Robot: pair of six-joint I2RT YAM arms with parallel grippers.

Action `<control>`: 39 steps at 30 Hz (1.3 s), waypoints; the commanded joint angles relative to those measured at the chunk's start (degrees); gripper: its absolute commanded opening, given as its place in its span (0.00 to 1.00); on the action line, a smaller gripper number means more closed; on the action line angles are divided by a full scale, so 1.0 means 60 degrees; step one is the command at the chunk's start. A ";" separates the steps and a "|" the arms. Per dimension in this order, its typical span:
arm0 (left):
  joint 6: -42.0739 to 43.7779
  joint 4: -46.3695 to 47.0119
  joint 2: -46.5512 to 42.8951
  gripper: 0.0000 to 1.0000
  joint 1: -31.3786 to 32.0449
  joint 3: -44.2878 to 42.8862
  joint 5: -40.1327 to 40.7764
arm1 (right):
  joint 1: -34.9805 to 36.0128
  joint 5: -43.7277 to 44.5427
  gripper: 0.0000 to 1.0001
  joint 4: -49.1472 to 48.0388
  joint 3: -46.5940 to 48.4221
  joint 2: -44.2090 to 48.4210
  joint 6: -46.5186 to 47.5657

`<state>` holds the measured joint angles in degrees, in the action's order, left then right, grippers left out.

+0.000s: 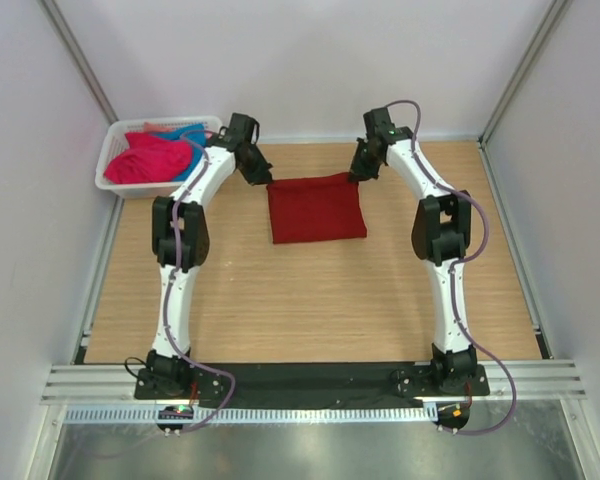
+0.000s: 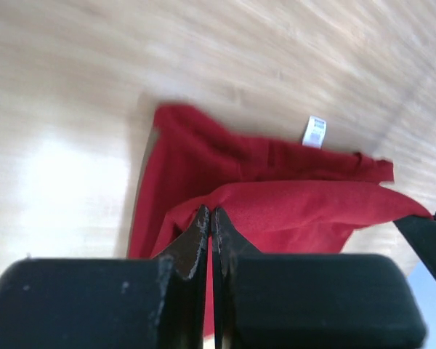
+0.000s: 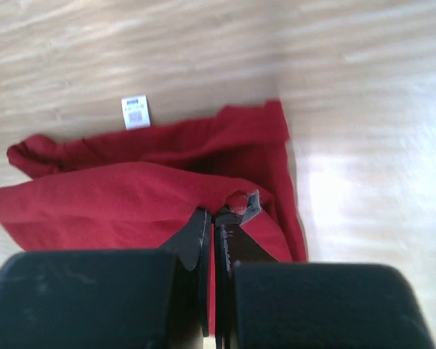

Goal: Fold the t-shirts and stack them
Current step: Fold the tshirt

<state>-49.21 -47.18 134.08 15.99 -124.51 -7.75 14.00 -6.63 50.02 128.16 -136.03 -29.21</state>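
Dark red t-shirt (image 1: 317, 208) lying as a folded square on the wooden table (image 1: 310, 300), toward the far side, between the two arms. Showing in the top view only: white basket (image 1: 108, 165) sitting in the far left corner, holding a pink t-shirt (image 1: 150, 160) and a turquoise t-shirt (image 1: 192, 134) in a heap. Reaching down to the far left corner of the red cloth with the left gripper (image 1: 264, 179), and to the far right corner with the right gripper (image 1: 357, 175). Not telling from above how the fingers are set. Showing that up close in the wrist views instead: left fingers pressing tight together, pinching a raised fold of red cloth; right fingers doing the same, with a small bit of red poking out between the tips. Also showing in the wrist views only: small white neck label (image 2: 315, 131) sticking out at the far edge of the shirt, lying on the wood. Counting up: three t-shirts, one basket, one label, two arms, two grippers.
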 commanded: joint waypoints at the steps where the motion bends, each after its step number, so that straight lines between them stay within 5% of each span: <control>1: 0.0482 0.1428 0.0489 0.00 -0.0160 -0.0606 -0.0393 | -0.0034 -0.0374 0.01 -0.1799 0.0203 -0.0238 -0.0156; 7: 0.0379 0.3086 0.1368 0.00 -0.0379 -0.0913 -0.1096 | -0.0194 0.0080 0.01 -0.2359 0.0334 -0.0649 -0.0492; 12: 0.0745 0.3644 0.1326 0.08 -0.0394 -0.1060 -0.1156 | -0.0268 0.0110 0.01 -0.2814 0.0320 -0.0693 -0.0712; 13: 0.0862 0.3630 0.1252 0.16 -0.0409 -0.1046 -0.0908 | -0.0297 0.0124 0.03 -0.2785 0.0363 -0.0708 -0.0770; 15: 0.0994 0.3441 0.0902 0.35 -0.0482 -0.0987 -0.0615 | -0.0370 0.0125 0.24 -0.2683 0.0423 -0.0548 -0.0786; 18: 0.1972 0.2915 0.0184 0.40 -0.0351 -0.0856 -0.0307 | -0.0458 -0.0270 0.45 -0.2012 0.0422 -0.0110 -0.0261; 20: 0.2268 0.2649 -0.0516 0.40 -0.0176 -0.0578 -0.0262 | -0.0502 -0.0534 0.48 -0.1557 0.0350 0.0097 -0.0040; 31: 0.2079 0.3554 -0.1049 0.38 0.1275 0.2630 -0.1565 | -0.0414 -0.3948 0.31 -0.2359 -0.2549 0.0787 0.0576; 39: 0.1772 0.4870 0.1279 0.40 0.0237 0.0174 -0.1608 | -0.0984 -0.4606 0.34 -0.4450 -0.2595 -0.0589 -0.0036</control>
<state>-37.34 -25.30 139.41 22.31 -117.27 -15.99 10.44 -29.65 31.75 112.05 -137.40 -27.29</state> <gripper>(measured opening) 0.401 0.330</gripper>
